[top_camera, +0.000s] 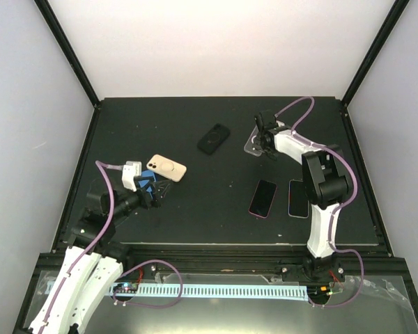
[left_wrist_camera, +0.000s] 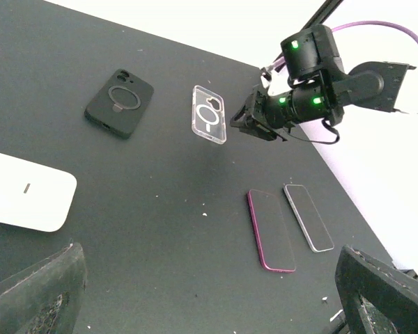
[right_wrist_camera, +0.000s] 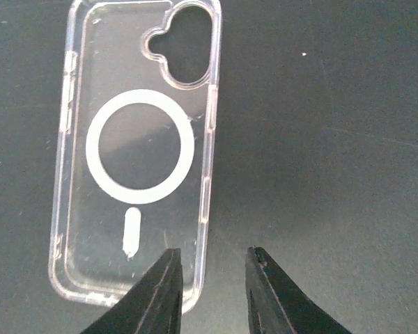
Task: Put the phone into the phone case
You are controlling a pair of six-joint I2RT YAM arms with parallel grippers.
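Clear case [right_wrist_camera: 132, 160] lay flat on the table [top_camera: 216, 216], and I saw the right gripper [right_wrist_camera: 209, 282] at its side edge, jaws a little apart, holding nothing. Pink phone [top_camera: 263, 198] and grey phone [top_camera: 298, 199] lay side by side, apart from it. The left gripper [top_camera: 155, 186] was wide apart, empty.

Clear phone case [right_wrist_camera: 136, 160]: transparent glossy plastic, finely scuffed, with an opaque white ring and bar. Bench [right_wrist_camera: 334, 139]: matt black, dotted with pale specks. Black phone case [left_wrist_camera: 119, 102], left of the clear one: matt, rubbery-looking. Pink-edged phone [left_wrist_camera: 272, 229] and silver-edged phone [left_wrist_camera: 308, 217], nearer than the clear case: glossy dark glass faces. Right claw [right_wrist_camera: 212, 256]: smooth black plastic fingers with a dull sheen. Left claw [left_wrist_camera: 209, 264]: dark fingers, grainy matt surface.
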